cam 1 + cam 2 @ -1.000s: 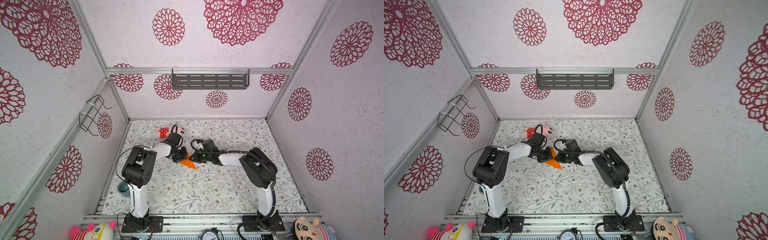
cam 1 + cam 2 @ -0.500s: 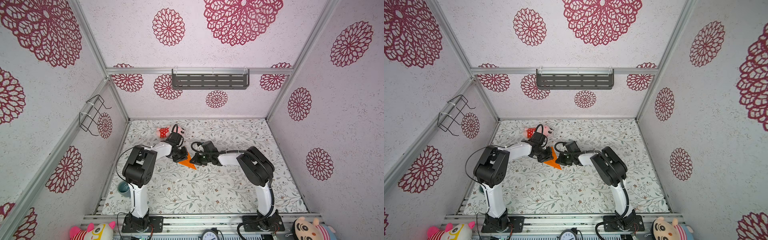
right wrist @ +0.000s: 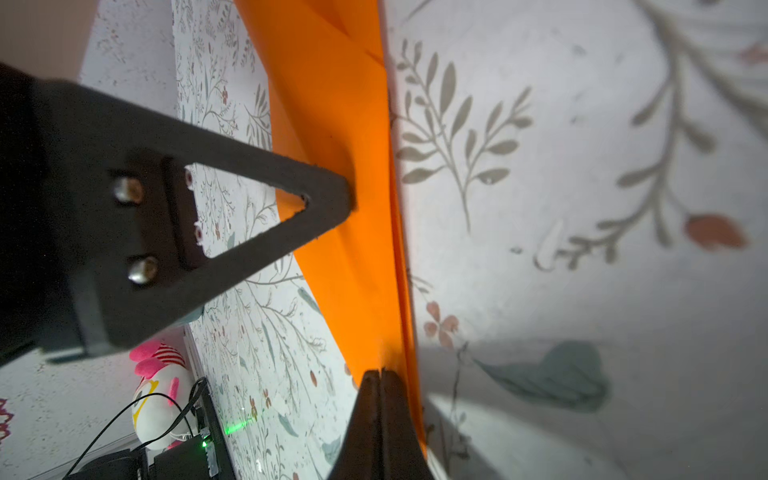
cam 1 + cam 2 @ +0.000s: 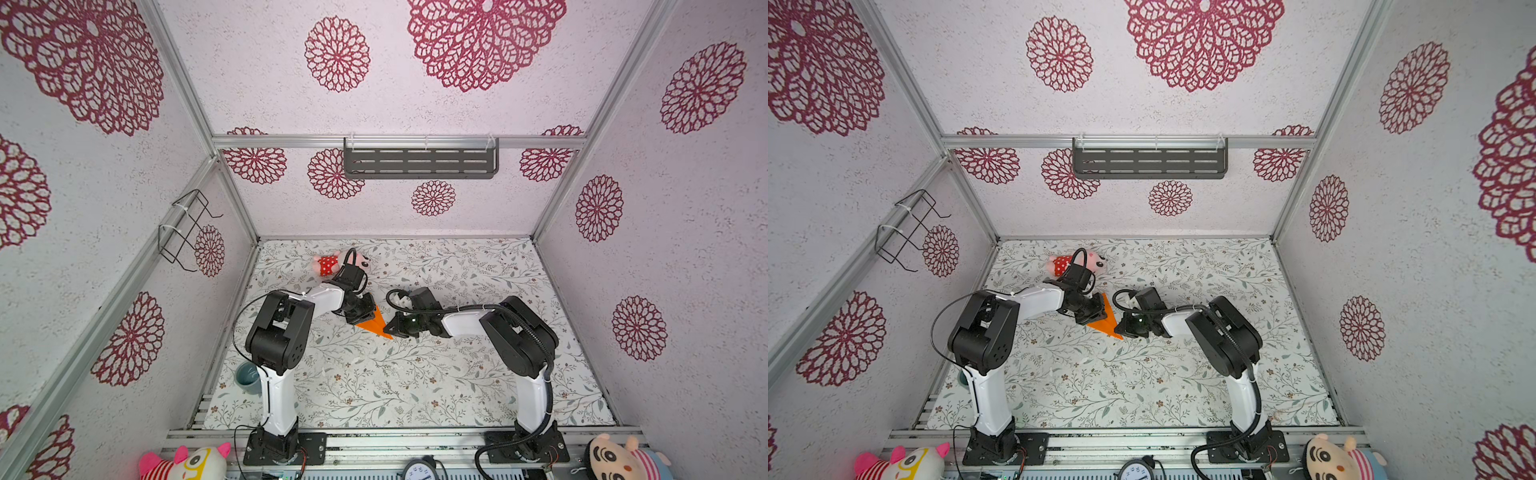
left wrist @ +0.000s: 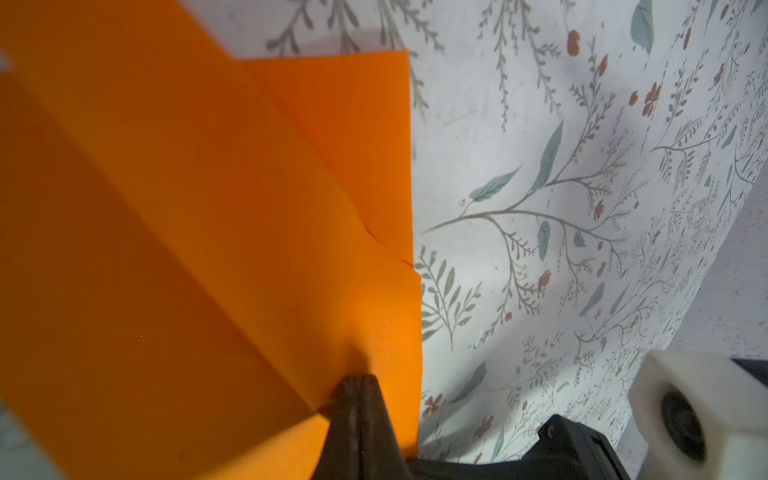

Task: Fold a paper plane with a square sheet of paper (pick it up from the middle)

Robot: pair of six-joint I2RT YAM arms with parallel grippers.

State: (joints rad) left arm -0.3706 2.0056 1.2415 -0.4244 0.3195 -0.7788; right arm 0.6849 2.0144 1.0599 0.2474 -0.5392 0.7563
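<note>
The orange paper plane (image 4: 375,324) (image 4: 1106,323), a narrow pointed triangle with creases, lies on the floral table between both arms. My left gripper (image 4: 362,312) (image 4: 1091,315) is shut, and its tips press on the wide end of the paper (image 5: 208,199), as the left wrist view shows (image 5: 359,380). My right gripper (image 4: 392,328) (image 4: 1122,328) is also shut. In the right wrist view its tips (image 3: 380,372) rest on the paper's long edge (image 3: 345,104). The left gripper's finger (image 3: 291,208) shows there from the side, its tip down on the paper.
A pink plush toy (image 4: 338,262) with red dotted shorts lies behind the left arm. A blue cup (image 4: 248,376) stands by the left arm's base. A dark shelf (image 4: 419,160) and a wire rack (image 4: 187,228) hang on the walls. Plush toys (image 4: 187,463) (image 4: 623,457) sit at the front rail.
The right gripper has shifted slightly along the paper towards its near tip. The left gripper and the paper stay in place, both grippers still shut.
</note>
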